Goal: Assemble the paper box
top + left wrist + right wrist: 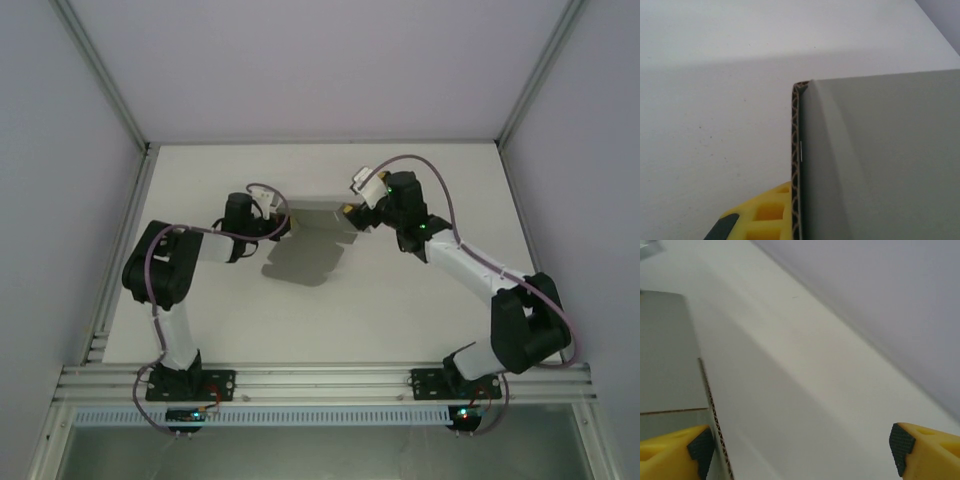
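Observation:
The paper box [318, 216] is grey corrugated cardboard, resting on the white table [400, 310] between my two grippers. My left gripper [283, 226] is shut on its left wall. In the left wrist view one yellow finger [760, 216] presses against the cardboard's fluted edge [796, 165], while the grey panel [880, 160] hides the other finger. My right gripper [350, 213] stands open at the box's right end. Its left fingertip [701, 450] sits right beside the box's edge [715, 415], and its right fingertip [901, 442] is far off with nothing against it.
The box has a dark grey panel spread out on the table. Pale walls and an aluminium frame [120, 250] close in the table at the left, back and right. The arm bases sit on a rail [320, 382] at the near edge.

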`<state>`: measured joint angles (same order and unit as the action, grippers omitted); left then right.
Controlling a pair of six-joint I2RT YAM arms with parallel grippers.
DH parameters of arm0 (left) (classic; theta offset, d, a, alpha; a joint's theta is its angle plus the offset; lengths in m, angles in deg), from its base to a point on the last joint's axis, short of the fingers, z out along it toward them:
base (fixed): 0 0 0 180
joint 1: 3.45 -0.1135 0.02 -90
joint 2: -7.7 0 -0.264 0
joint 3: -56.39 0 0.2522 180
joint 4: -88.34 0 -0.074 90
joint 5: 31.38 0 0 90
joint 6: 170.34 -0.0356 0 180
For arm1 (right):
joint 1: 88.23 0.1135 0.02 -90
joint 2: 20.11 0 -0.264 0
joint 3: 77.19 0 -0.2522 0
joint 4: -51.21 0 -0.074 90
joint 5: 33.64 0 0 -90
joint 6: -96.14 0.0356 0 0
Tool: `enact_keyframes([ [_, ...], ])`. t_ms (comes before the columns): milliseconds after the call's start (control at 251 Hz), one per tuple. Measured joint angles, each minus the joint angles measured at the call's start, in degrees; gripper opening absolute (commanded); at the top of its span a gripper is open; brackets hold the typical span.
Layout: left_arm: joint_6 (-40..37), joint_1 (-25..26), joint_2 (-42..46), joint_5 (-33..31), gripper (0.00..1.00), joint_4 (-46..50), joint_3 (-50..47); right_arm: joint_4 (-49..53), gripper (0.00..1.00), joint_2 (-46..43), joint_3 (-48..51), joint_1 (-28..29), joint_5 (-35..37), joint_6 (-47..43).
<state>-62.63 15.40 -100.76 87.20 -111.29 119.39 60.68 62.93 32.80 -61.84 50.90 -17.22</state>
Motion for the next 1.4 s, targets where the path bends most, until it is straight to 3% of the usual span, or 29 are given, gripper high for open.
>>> enact_keyframes([
  [184, -0.04, 0.00, -0.02, 1.92, 0.00, 2.73, 1.42, 6.27, 0.84, 2.03, -0.09, -0.17, -8.35, 6.56],
  [311, -0.02, 0.00, -0.35, 2.62, 0.00, 4.72, 3.04, 5.79, 0.64, 3.30, 0.72, -0.46, -11.67, 9.64],
  [427, -0.02, 0.00, -1.42, 3.78, 0.00, 6.05, 3.96, 3.80, 0.54, 5.27, 0.72, -0.68, -13.51, 12.63],
  [507, 0.00, 0.00, -2.47, 4.63, 0.00, 7.26, 5.03, 2.05, 0.37, 7.08, 0.68, -1.01, -15.02, 13.94],
  [631, 0.22, -0.11, -3.54, 5.07, 0.00, 8.79, 6.99, 0.17, 0.35, 8.85, 0.57, -1.42, -17.11, 16.15],
  [778, 1.07, -0.20, -3.91, 4.42, 0.03, 9.25, 7.65, -2.08, 0.10, 9.73, 0.44, -1.51, -18.84, 17.03],
  [870, 1.49, -0.42, -4.28, 4.37, 0.06, 9.27, 8.13, -2.84, 0.03, 10.03, 0.42, -1.62, -19.89, 17.49],
  [1401, 4.63, -0.48, -7.10, 4.87, 0.16, 4.79, 9.38, -0.87, 0.00, 11.17, -1.36, -2.54, -23.65, 16.92],
])
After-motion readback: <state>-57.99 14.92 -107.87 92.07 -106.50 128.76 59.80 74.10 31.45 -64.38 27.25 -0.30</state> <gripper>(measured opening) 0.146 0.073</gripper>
